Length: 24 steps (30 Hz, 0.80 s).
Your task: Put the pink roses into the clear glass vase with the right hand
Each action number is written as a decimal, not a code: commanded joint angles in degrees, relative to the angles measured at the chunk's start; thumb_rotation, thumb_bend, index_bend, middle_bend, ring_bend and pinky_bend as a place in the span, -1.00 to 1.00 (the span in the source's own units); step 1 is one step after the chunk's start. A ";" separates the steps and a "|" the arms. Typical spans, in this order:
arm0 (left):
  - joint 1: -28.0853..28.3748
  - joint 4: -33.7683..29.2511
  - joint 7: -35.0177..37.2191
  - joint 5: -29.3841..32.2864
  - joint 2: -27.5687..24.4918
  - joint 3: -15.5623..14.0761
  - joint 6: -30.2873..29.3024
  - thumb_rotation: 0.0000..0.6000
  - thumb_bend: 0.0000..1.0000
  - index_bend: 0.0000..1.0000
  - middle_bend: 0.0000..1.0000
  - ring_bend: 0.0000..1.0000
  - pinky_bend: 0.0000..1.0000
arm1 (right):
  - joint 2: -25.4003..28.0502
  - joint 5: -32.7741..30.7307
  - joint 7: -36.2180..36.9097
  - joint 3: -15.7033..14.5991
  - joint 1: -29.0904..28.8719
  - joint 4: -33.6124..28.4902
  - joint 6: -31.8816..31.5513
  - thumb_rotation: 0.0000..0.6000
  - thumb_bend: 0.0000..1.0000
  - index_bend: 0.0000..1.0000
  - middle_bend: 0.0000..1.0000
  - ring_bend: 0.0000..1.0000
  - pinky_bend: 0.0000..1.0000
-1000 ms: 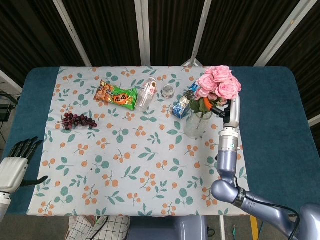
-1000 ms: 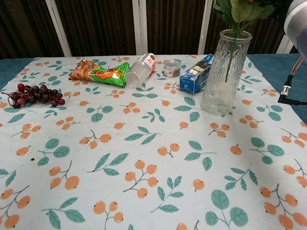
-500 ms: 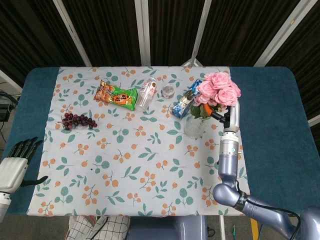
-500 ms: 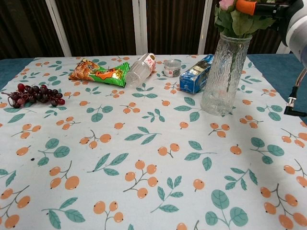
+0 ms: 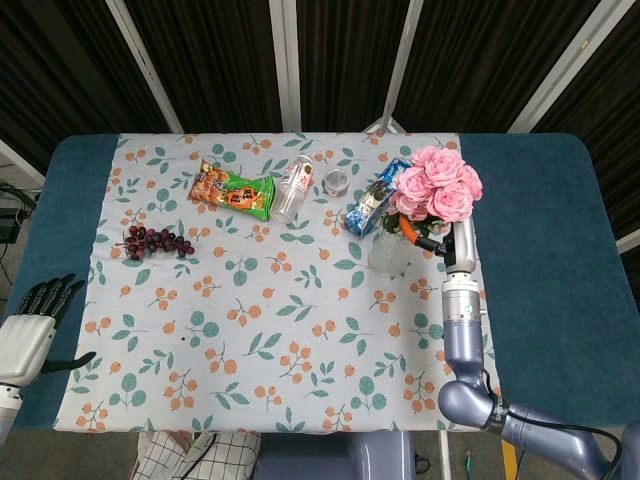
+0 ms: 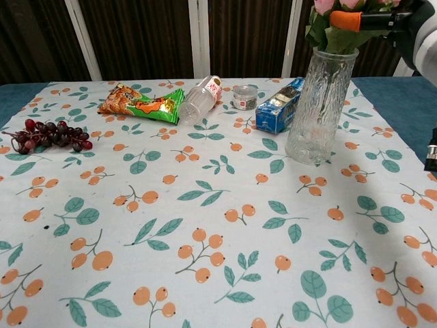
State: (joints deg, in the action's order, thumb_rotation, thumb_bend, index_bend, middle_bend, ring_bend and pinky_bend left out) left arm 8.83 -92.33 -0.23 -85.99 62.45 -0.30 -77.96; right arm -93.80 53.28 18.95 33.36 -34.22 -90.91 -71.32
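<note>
The clear glass vase [image 5: 388, 256] [image 6: 319, 109] stands upright at the right of the floral cloth. The pink roses [image 5: 436, 186] [image 6: 339, 5] sit above its mouth, with their green leaves [image 6: 341, 38] and stems down inside the glass. My right hand [image 5: 428, 238] [image 6: 386, 18] is just right of the vase rim and holds the bunch at the leaves, an orange-tipped finger lying across them. My left hand [image 5: 30, 335] hangs off the table's front left corner with its fingers apart, holding nothing.
Behind the vase lie a blue box [image 5: 364, 208] [image 6: 280, 104], a small tin [image 5: 338, 182] [image 6: 245, 96], a toppled plastic bottle [image 5: 293, 188] [image 6: 199, 100] and a green-orange snack packet [image 5: 232, 190] [image 6: 141, 102]. Dark grapes [image 5: 155, 241] [image 6: 49, 133] lie at the left.
My right hand has come down and drawn nearer, lowering the roses so that their stems slid deeper into the vase. The left hand has not moved.
</note>
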 commanded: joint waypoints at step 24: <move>-0.31 -0.62 -0.29 0.05 -0.12 -0.17 -0.31 1.00 -1.00 -1.00 -1.00 -1.00 -1.00 | 21.75 14.18 -6.12 -16.89 14.76 -13.77 1.32 1.00 -0.39 -1.00 -1.00 -1.00 -0.99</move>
State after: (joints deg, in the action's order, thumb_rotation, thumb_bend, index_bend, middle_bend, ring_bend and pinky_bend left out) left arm 8.52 -92.95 -0.51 -85.95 62.34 -0.47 -78.28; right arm -72.96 66.18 13.99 17.53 -20.00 -104.97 -69.79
